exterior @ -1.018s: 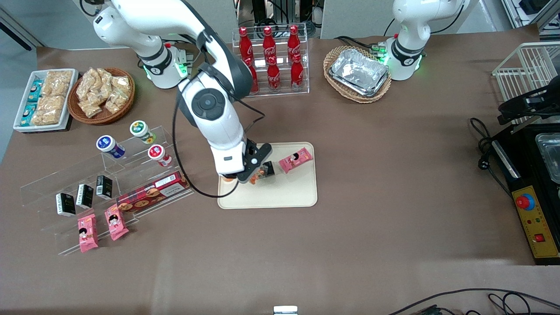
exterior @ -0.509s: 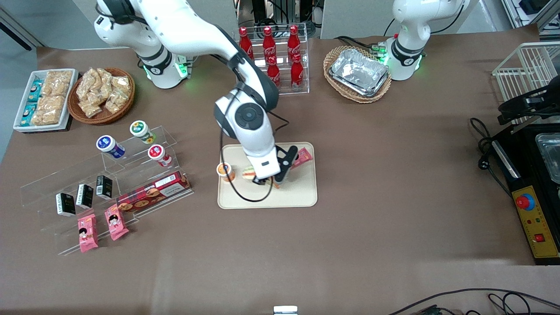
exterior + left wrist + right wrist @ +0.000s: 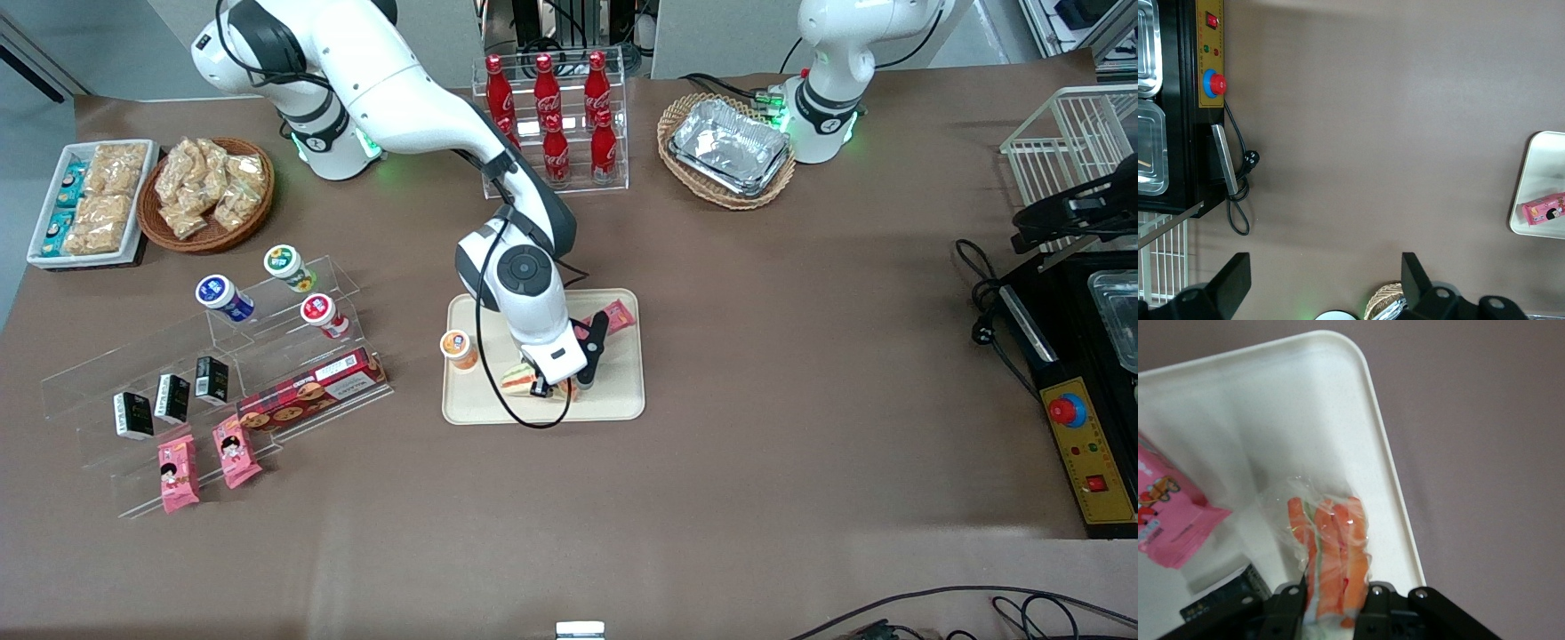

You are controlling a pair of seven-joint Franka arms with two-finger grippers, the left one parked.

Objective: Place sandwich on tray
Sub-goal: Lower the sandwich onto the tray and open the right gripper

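Clear-wrapped sandwich [image 3: 1331, 553] in pincer [image 3: 1335, 595]

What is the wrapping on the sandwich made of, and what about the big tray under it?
The sandwich, held in the gripper over the tray, looks wrapped in thin clear plastic film: shiny, crinkled, filling visible through it. The tray seems smooth cream plastic with a soft sheen, though that is uncertain.
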